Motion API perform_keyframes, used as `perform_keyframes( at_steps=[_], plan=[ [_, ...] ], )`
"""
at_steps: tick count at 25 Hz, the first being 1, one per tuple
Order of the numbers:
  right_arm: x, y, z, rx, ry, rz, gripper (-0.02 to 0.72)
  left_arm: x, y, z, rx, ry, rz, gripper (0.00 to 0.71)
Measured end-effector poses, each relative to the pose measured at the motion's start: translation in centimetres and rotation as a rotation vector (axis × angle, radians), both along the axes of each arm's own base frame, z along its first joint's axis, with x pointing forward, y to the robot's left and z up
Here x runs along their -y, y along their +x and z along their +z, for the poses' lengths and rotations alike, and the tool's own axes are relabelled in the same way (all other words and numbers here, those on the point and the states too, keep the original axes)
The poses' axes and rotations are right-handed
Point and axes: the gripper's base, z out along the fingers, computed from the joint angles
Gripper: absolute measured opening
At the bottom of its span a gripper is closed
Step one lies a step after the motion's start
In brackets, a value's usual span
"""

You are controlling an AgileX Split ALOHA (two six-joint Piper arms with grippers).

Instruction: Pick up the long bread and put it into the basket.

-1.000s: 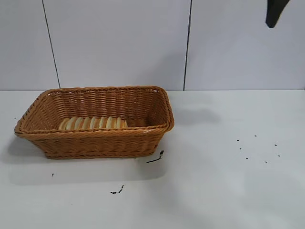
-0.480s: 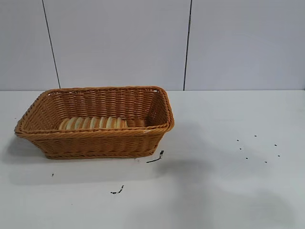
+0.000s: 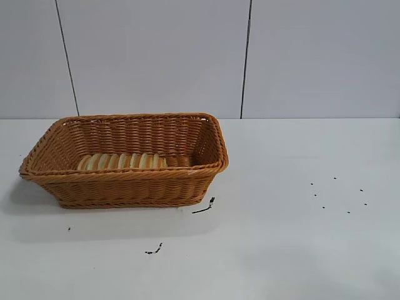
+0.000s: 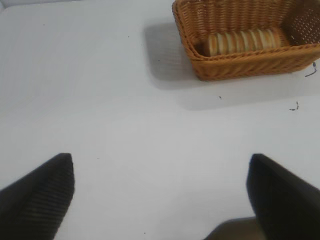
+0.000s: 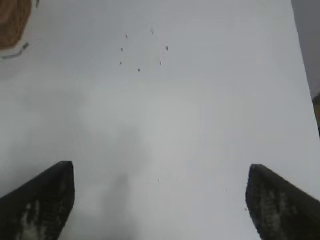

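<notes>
The long bread [image 3: 122, 161], pale tan with orange-brown stripes, lies inside the orange-brown wicker basket [image 3: 125, 187] at the table's left. Both also show in the left wrist view, the bread [image 4: 242, 42] inside the basket [image 4: 250, 65]. My left gripper [image 4: 160, 190] is open and empty above bare table, well apart from the basket. My right gripper [image 5: 160, 195] is open and empty above bare table on the right side. Neither gripper shows in the exterior view.
A dark scrap [image 3: 205, 207] lies by the basket's front right corner, another [image 3: 154, 250] nearer the front. Small dark specks [image 3: 337, 194] dot the table's right part. A corner of the basket [image 5: 11, 20] shows in the right wrist view.
A dark arm part at the exterior view's top right has left the view. Its shadow on the table has faded. The bread and basket have not moved.
</notes>
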Motion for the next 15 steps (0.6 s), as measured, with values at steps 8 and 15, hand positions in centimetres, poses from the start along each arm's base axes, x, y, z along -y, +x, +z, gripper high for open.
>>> perform_keyframes(
  at_steps=[8,15],
  plan=[
    [-0.01,0.0,0.0,0.0,0.001,0.001,0.638,0.0,0.0,0.0,0.0,0.0,0.0,0.696],
    [-0.02,-0.01,0.0,0.0,0.001,-0.054,0.638,0.0,0.0,0.0,0.0,0.0,0.0,0.696]
  ],
)
